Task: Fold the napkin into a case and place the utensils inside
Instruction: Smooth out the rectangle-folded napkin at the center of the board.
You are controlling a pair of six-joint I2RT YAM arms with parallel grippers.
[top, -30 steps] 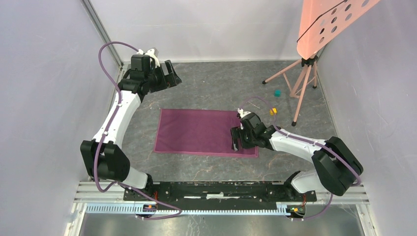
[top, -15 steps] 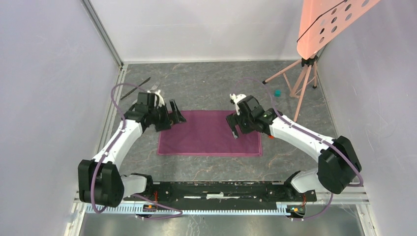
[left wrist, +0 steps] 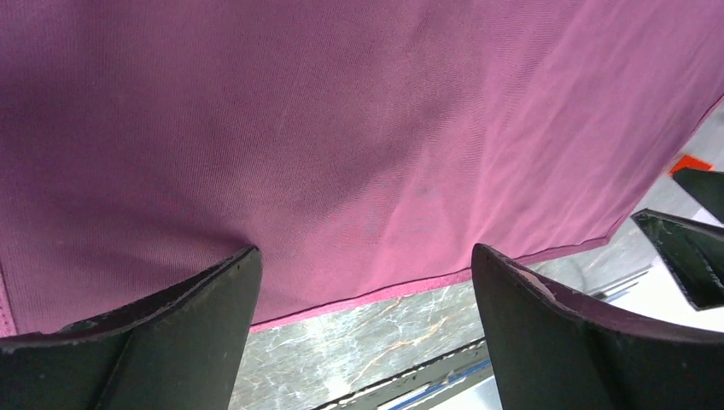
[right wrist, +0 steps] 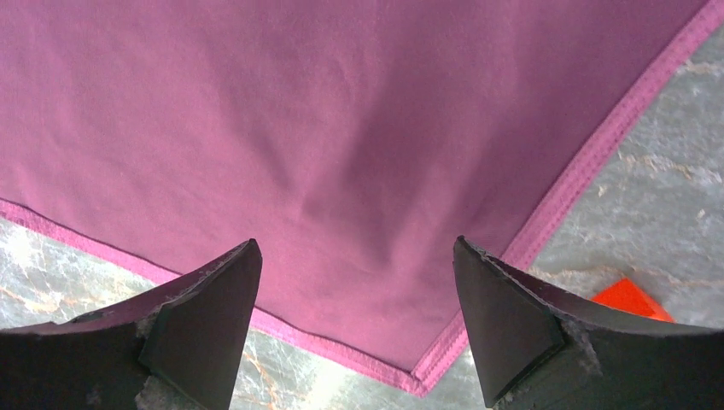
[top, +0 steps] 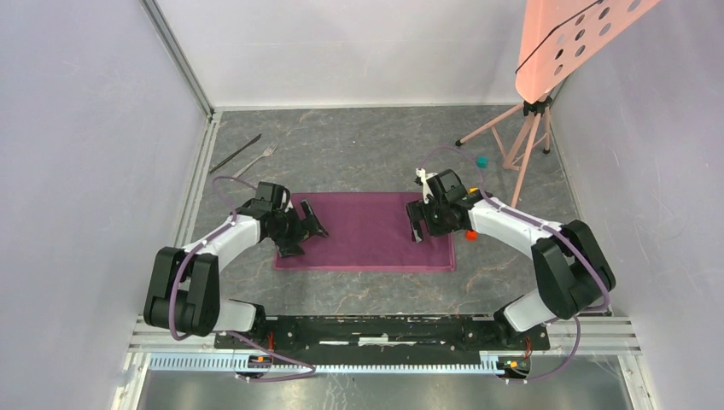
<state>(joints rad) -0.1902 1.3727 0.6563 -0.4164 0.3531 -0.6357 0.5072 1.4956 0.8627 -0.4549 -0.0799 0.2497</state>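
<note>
The plum-purple napkin (top: 367, 232) lies flat and unfolded on the grey table. My left gripper (top: 304, 232) is open and low over its left edge; the left wrist view shows the cloth (left wrist: 341, 128) with its near hem between the spread fingers (left wrist: 171, 333). My right gripper (top: 418, 224) is open over the napkin's right side; the right wrist view shows a cloth corner (right wrist: 417, 384) between its fingers (right wrist: 512, 325). The silver fork (top: 260, 158) and the dark knife (top: 236, 153) lie side by side at the far left, apart from both grippers.
A teal cube (top: 482, 160) sits at the far right by a tripod (top: 522, 145) that carries a pink perforated board (top: 572, 38). An orange cube (top: 470, 233) lies just off the napkin's right edge, under my right arm. Walls close in on both sides.
My left arm swung from the far left corner down to the napkin's left edge, uncovering the fork and knife. My right gripper moved from the napkin's near right part toward its far right part.
</note>
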